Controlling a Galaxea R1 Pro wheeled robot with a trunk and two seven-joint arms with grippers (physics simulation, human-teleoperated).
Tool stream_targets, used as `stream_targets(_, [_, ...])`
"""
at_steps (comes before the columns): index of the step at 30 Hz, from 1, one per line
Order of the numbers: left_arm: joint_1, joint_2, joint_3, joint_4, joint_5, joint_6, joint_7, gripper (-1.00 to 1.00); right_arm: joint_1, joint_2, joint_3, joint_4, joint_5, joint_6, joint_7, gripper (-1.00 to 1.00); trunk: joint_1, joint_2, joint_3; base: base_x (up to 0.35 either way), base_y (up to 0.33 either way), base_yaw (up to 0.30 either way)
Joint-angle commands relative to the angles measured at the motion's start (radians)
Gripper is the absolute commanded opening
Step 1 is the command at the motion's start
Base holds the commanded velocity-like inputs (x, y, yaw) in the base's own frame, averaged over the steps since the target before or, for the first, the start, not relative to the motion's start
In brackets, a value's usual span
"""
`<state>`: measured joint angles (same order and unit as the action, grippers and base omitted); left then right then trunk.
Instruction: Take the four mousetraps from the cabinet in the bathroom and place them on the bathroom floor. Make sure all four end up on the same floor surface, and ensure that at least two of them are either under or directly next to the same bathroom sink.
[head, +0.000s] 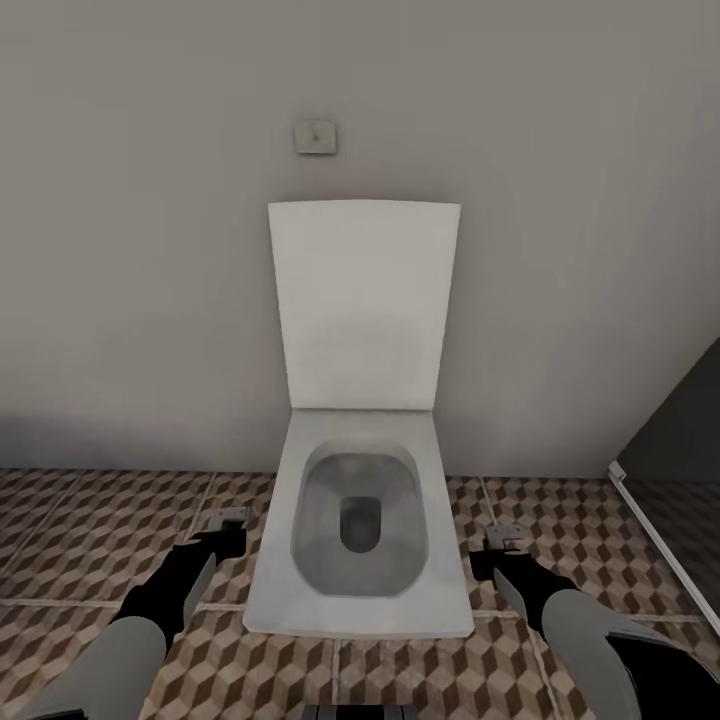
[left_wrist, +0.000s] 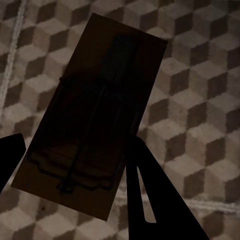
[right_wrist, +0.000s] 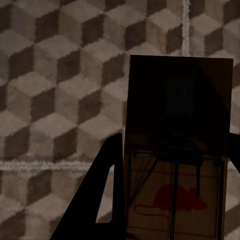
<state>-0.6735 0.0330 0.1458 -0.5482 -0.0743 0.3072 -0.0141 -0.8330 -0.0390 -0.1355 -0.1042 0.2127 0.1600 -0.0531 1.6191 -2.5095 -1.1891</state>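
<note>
Right up against the left wrist camera sits a mousetrap (left_wrist: 92, 117), a dark-brown slab pinched between the left gripper (left_wrist: 75, 165) fingers (left_wrist: 150, 195) — long axis running away from the camera and tilted, its far end leaning off to one side, wire frame at the near end. Over to the right wrist view and it's the same story: the right gripper (right_wrist: 172, 165) is clamped on a second mousetrap (right_wrist: 177, 145), this one pointing nearly straight out along the fingers (right_wrist: 102, 200), a red mouse print showing on the near part. Both traps hang above the bathroom floor (head: 90, 520), cube-pattern tiles and pale grout behind them, not touching it.

From the head view, both arms reach forward low, the left gripper (head: 225, 522) and the right gripper (head: 503, 545) either side of a white square toilet (head: 360, 540) — lid up against the wall, bowl dead ahead between the two grippers. A small flush plate (head: 315, 136) sits on the wall above. At far right, a glass panel edge (head: 660, 540) angles across the tiles.
</note>
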Motion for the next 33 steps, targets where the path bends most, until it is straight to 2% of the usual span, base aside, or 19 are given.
stream_targets(1, [0.0, -0.001, 0.003, -0.004, -0.008, 0.005, -0.001, -1.0, 0.0, 0.0, -0.008, -0.002, 0.01, 0.005, -0.001, -1.0, 0.0, 0.0, -0.001, 0.0, 0.0, 0.0])
stream_targets(4, [0.0, -0.001, 0.003, -0.008, -0.008, 0.006, -0.001, -1.0, 0.0, 0.0, -0.008, -0.002, 0.01, 0.005, -0.001, -1.0, 0.0, 0.0, -0.001, 0.0, 0.0, 0.0])
stream_targets(33, [0.0, -0.006, 0.001, -0.012, -0.008, 0.01, -0.003, -1.0, 0.0, -0.001, -0.007, -0.002, 0.011, 0.004, -0.001, -1.0, 0.013, -0.007, -0.113, 0.0, 0.0, 0.0])
